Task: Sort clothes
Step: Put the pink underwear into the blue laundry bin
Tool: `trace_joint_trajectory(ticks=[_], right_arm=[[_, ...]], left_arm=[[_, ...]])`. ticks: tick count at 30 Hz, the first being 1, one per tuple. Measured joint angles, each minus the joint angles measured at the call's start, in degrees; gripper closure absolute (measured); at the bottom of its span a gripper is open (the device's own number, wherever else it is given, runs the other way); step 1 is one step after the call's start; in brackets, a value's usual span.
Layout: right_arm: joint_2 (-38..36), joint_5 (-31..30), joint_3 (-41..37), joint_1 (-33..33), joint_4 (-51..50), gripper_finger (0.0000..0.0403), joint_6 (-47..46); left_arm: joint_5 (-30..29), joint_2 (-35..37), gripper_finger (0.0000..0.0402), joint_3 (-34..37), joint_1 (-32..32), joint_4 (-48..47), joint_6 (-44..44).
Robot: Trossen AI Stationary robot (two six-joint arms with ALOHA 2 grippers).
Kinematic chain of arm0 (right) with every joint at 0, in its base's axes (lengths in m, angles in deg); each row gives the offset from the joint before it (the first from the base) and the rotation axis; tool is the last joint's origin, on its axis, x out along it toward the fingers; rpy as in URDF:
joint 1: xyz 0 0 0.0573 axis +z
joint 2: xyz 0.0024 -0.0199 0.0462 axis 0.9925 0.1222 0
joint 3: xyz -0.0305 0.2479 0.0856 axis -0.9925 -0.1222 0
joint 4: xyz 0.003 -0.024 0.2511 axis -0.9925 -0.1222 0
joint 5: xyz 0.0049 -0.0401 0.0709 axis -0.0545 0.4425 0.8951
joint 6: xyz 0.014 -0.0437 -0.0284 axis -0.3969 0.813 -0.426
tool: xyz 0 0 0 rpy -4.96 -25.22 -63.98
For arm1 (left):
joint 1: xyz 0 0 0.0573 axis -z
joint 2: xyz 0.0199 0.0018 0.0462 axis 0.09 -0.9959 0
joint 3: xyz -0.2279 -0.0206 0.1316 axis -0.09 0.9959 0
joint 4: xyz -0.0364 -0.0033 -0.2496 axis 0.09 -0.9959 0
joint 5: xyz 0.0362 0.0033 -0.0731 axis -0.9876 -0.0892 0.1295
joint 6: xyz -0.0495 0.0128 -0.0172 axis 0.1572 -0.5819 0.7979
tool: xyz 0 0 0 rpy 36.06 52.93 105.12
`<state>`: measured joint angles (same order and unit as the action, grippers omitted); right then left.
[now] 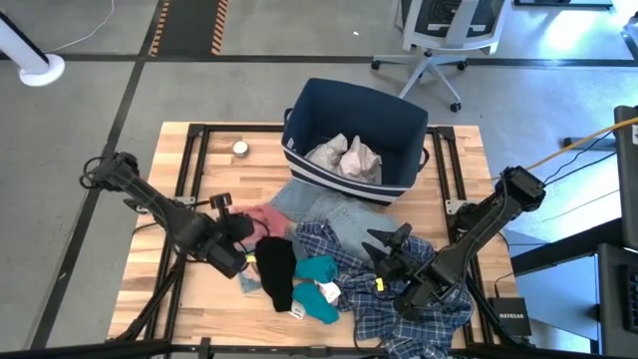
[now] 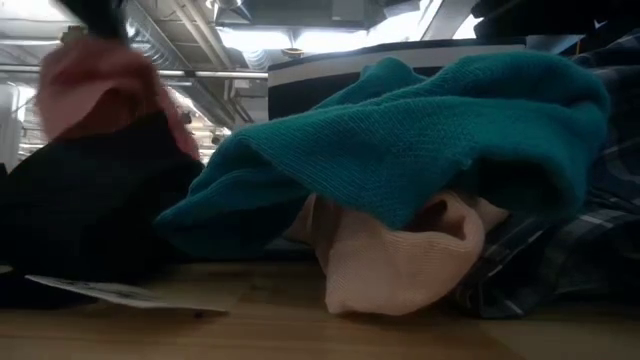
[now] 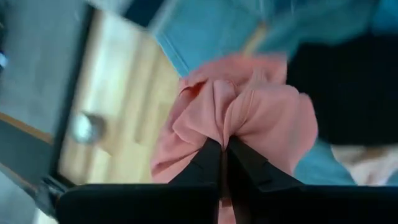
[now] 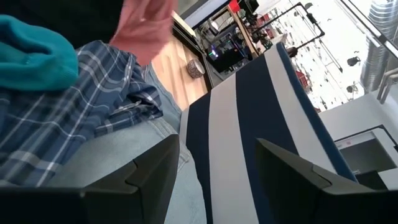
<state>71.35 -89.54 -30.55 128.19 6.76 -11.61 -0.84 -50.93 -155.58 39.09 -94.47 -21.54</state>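
I'm working over a wooden table (image 1: 189, 289) with a navy striped bin (image 1: 354, 140) at the far middle, already holding a couple of pale crumpled pieces, which I take to be the drop point for sorted items. The clothes lie in one heap just near of the bin, so both arms can reach them.

Largest is the plaid shirt (image 1: 399, 309), blue and white, sprawled at the near right under my right arm. Far of it lies the light denim (image 1: 324, 209), flat and touching the bin's near wall. Then come the black piece (image 1: 276, 271), a long dark strip in the middle, and the teal piece (image 1: 317, 271) just right of it, thick and knitted, draped over a cream sock (image 2: 400, 262) in the low view. Last is the pink piece (image 3: 242, 118).

My left tool (image 3: 222, 155) is clamped on that pink piece at the heap's left edge; the cloth bunches into folds at the fingertips, so I judge the grip good for a lift.

My right tool (image 4: 217, 168) hovers over the denim by the bin, fingers spread, holding nothing.
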Motion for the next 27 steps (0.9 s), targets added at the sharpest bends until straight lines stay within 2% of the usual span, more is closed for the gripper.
trace_joint_trajectory(ticks=[7,14,17,20,27], right_arm=[[0.00,0.00,0.00,0.00,0.11,0.0178,0.17],[0.00,0.00,0.00,0.00,0.11,0.0178,0.22],[0.00,0.00,0.00,0.00,0.13,0.0178,0.13],[0.00,0.00,0.00,0.00,0.15,0.0178,0.11],[0.02,0.00,0.00,0.02,0.13,0.0178,0.09]], left_arm=[[-11.05,0.02,0.0395,-12.43,-3.77,-1.87,-8.10],[-16.71,0.04,0.0398,-20.66,-9.31,2.83,-20.30],[-18.95,0.04,0.0396,-22.84,-11.70,8.38,-26.63],[-20.62,0.07,0.0391,-23.33,-14.42,17.76,-34.97],[-19.38,-0.11,0.0394,-23.29,-23.02,38.37,-52.03]])
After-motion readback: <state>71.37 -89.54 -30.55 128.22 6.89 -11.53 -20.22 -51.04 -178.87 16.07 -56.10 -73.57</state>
